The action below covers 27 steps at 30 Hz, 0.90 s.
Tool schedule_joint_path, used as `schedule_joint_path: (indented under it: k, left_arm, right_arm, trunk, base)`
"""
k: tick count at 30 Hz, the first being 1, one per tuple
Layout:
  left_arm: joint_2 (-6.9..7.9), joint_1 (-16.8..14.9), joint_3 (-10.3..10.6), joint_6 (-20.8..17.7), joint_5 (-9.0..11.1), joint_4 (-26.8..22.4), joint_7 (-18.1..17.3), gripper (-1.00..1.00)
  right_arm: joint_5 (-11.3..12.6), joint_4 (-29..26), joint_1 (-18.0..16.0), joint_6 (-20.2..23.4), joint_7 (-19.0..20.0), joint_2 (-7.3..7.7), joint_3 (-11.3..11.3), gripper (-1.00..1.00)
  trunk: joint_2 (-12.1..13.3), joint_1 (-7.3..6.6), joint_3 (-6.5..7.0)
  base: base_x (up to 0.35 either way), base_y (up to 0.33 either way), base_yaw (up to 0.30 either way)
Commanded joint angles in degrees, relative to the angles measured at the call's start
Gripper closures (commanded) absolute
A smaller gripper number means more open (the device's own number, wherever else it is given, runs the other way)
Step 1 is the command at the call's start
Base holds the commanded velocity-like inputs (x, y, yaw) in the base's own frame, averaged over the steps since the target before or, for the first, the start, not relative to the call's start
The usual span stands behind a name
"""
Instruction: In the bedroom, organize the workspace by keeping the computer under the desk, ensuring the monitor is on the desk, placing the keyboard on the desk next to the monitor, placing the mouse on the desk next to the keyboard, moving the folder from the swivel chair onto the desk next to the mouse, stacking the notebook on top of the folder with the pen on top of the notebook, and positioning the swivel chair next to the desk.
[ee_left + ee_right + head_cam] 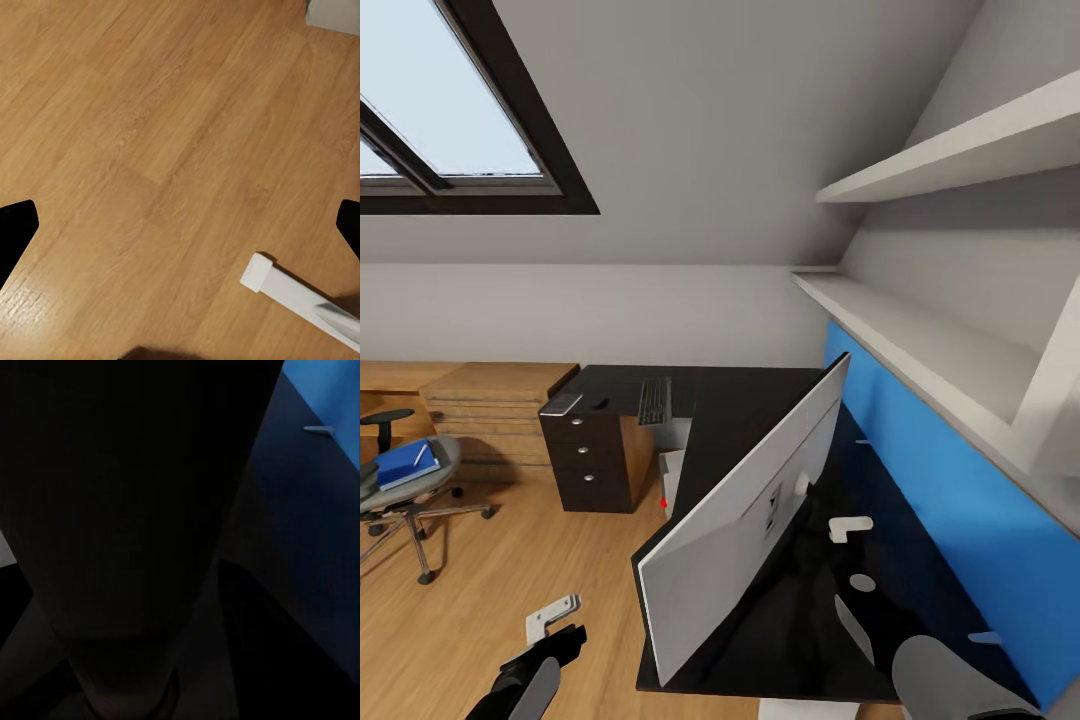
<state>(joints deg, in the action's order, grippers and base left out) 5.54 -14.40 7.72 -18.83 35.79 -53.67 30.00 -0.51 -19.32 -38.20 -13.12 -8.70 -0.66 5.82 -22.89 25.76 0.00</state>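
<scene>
— one wide monitor (740,520) is over the desk (730,400); top-heavy, fragile.
— grip its stand. left claw (180,225) gapes over floor; right's state, cannot tell.

No readable text, label or number anywhere.

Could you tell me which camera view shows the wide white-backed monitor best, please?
The head view: the wide white-backed monitor shows whole, over the glossy black desk. The right wrist view is too dark to identify it; the left wrist view shows wooden floor.
</scene>
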Motion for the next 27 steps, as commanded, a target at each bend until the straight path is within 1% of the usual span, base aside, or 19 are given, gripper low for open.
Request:
schedule_joint_path:
  k: [1,6,24,27]
  left_arm:
    - [0.08,-0.01,0.24,-0.09,0.43,-0.09,0.49,-1.0]
    - [0.08,-0.01,0.22,-0.07,0.37,-0.22,0.54,-1.0]
    - [0.14,-0.01,0.19,-0.07,0.42,-0.25,0.51,-1.0]
    - [0.14,-0.01,0.19,-0.07,0.42,-0.24,0.54,-1.0]
  right_arm:
    - [0.42,0.18,-0.01,-0.15,-0.71,0.05,0.42,1.0]
    - [0.42,0.11,0.0,-0.15,-0.71,0.05,0.42,1.0]
    - [0.42,0.07,-0.01,-0.15,-0.71,0.05,0.42,1.0]
    - [0.42,0.07,0.02,-0.15,-0.71,0.05,0.42,1.0]
  trunk:
    - [-0.03,0.03,-0.04]
    - [-0.03,0.03,-0.04]
    - [-0.03,0.03,-0.04]
    - [-0.03,0.03,-0.04]
  base:
    - [0.0,0.0,0.0]
    - [0.027,0.0,0.0]
    - [0.315,-0.073,0.0]
    - [0.201,-0.064,0.0]
